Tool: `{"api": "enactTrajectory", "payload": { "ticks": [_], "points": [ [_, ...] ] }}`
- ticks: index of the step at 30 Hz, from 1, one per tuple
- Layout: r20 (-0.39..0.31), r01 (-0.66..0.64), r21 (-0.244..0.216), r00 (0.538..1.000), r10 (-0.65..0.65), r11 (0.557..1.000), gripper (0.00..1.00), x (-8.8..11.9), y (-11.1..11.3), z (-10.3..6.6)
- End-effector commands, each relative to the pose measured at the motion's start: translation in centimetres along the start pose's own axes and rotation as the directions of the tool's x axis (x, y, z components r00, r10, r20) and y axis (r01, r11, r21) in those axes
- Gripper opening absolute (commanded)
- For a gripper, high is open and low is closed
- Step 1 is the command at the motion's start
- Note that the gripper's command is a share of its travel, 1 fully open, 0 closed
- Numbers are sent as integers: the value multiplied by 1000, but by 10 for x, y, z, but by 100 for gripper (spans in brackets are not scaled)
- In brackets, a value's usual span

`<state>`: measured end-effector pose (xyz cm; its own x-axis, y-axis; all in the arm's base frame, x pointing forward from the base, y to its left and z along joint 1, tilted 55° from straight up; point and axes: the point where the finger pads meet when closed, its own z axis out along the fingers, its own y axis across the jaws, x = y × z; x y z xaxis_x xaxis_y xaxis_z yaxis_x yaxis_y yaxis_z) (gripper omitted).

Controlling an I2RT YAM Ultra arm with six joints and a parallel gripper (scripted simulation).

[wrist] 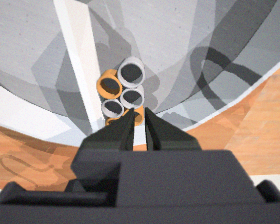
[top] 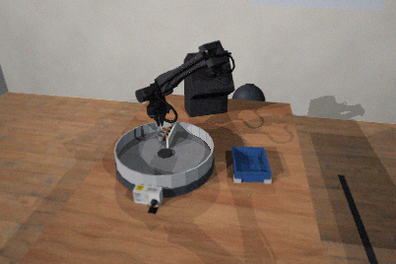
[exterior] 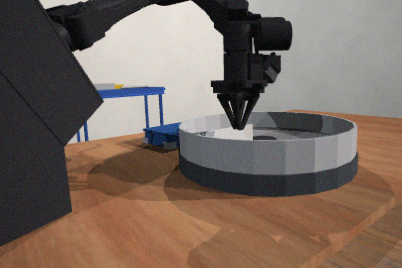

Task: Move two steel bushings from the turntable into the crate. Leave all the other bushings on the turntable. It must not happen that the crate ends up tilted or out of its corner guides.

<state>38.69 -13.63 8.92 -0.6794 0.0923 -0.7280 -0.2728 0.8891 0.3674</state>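
My gripper (top: 160, 124) (exterior: 239, 128) (wrist: 139, 112) points down over the far edge of the turntable (top: 172, 180) (exterior: 270, 156). Its fingers stand slightly apart, with a narrow gap and nothing held. In the wrist view a large steel bushing (wrist: 132, 60) and two smaller steel ones, one on the right (wrist: 135, 89) and one on the left (wrist: 112, 101), stand clustered just beyond the fingertips. A brass-coloured bushing (wrist: 110, 73) touches the large one; two more brass ones lie close to the fingertips, partly hidden. The blue crate (top: 251, 177) (exterior: 162, 136) shows no bushing inside.
A white upright divider (top: 172, 135) (wrist: 80, 40) stands on the turntable right beside the cluster. The turntable's raised wall surrounds it. A small white box (top: 148, 195) sits at the turntable's front. The crate stands apart from the turntable, to its right in the top view.
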Motion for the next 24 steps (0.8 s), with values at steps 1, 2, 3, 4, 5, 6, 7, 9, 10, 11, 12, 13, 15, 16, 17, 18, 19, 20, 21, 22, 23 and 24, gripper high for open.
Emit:
{"api": "enactTrajectory", "payload": {
  "ticks": [1,2,3,4,5,6,7,9,10,11,12,13,15,16,17,18,19,20,21,22,23,24],
  "points": [
    [35,8,29,999,-9,1000,13,-8,-6,-13],
    [35,8,29,999,-9,1000,13,-8,-6,-13],
    [35,8,29,999,-9,1000,13,-8,-6,-13],
    [35,8,29,999,-9,1000,13,-8,-6,-13],
    [35,8,29,999,-9,1000,13,-8,-6,-13],
    [35,8,29,999,-9,1000,13,-8,-6,-13],
    [35,8,29,999,-9,1000,13,-8,-6,-13],
    [35,8,29,999,-9,1000,13,-8,-6,-13],
    [35,8,29,999,-9,1000,13,-8,-6,-13],
    [35,8,29,999,-9,1000,13,-8,-6,-13],
    [35,8,29,999,-9,1000,13,-8,-6,-13],
    [32,5,27,999,-6,1000,13,-6,-6,-12],
    [22,-9,17,1000,9,1000,13,2,-8,-7],
    [15,-18,11,1000,18,1000,13,7,-8,-5],
    [10,-24,7,1000,24,1000,13,11,-9,-2],
    [10,-23,6,1000,22,1000,13,11,-9,-2],
    [10,-23,6,1000,22,1000,13,11,-9,-2],
    [10,-23,6,1000,22,1000,13,11,-9,-2],
    [10,-22,6,1000,22,1000,13,11,-9,-2],
    [10,-22,6,1000,22,1000,13,11,-9,-2],
    [10,-23,6,1000,22,1000,13,11,-9,-2],
    [10,-23,6,1000,23,1000,13,11,-9,-2]
  ]
}}
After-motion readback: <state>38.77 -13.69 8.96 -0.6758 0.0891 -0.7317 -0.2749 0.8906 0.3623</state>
